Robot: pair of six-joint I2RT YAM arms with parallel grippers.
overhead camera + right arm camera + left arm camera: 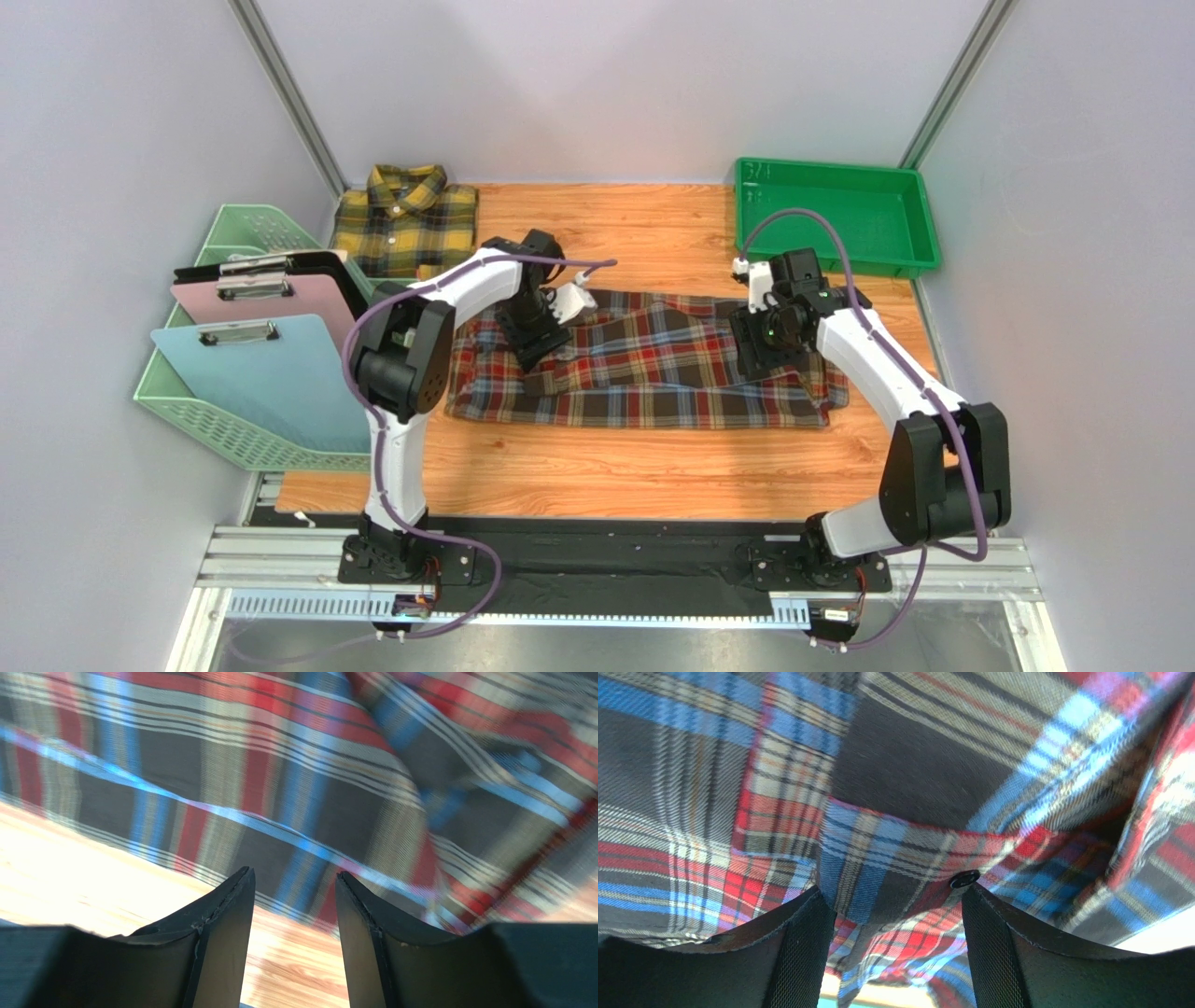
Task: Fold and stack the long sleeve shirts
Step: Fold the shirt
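Two shirts show: the red plaid shirt (659,378) lies spread on the counter (603,469), long axis left to right, and the yellow plaid shirt (407,221) sits folded at back left. My left fingers (543,350) are spread around a buttoned fold left of the red one's centre; my right fingers (772,357), parted and empty, are over its right end. The left ones touch cloth; whether the right ones do, I cannot tell.

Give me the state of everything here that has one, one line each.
Red shirt: laid out wide on the table, rumpled.
Yellow shirt: folded, at the far left corner.
Tray: empty.
Left gripper: open, a shirt fold between its fingers.
Right gripper: open, holding nothing, over the red shirt's edge.
Clipboards: standing in the basket.
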